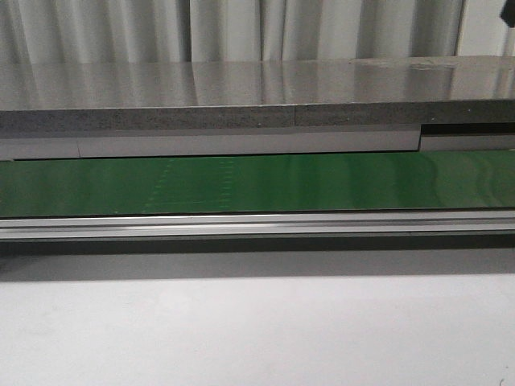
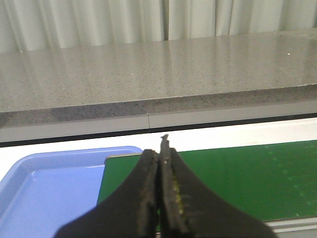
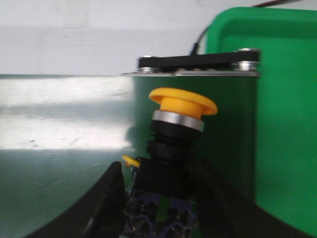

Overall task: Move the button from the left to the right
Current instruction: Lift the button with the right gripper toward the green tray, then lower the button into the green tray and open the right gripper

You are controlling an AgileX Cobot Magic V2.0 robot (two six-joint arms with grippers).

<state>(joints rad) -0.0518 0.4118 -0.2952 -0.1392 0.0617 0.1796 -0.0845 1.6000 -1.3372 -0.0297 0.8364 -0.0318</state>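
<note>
The button (image 3: 182, 103) shows only in the right wrist view: a yellow-orange mushroom cap on a silver ring and a black body, tilted a little. My right gripper (image 3: 159, 173) is shut on its black body, one dark finger on each side. It hangs over the end of the green belt (image 3: 64, 148), close to a green tray (image 3: 282, 124). My left gripper (image 2: 159, 148) is shut with nothing in it, above the other belt end (image 2: 237, 178). A dark bit of a gripper, but not the button, appears at the top right corner of the front view.
A blue tray (image 2: 49, 193) lies beside the belt under the left arm. A black end plate with bolts (image 3: 198, 61) caps the belt by the green tray. Behind the belt (image 1: 257, 181) runs a grey stone counter (image 1: 241, 88); a white table (image 1: 257, 330) lies in front.
</note>
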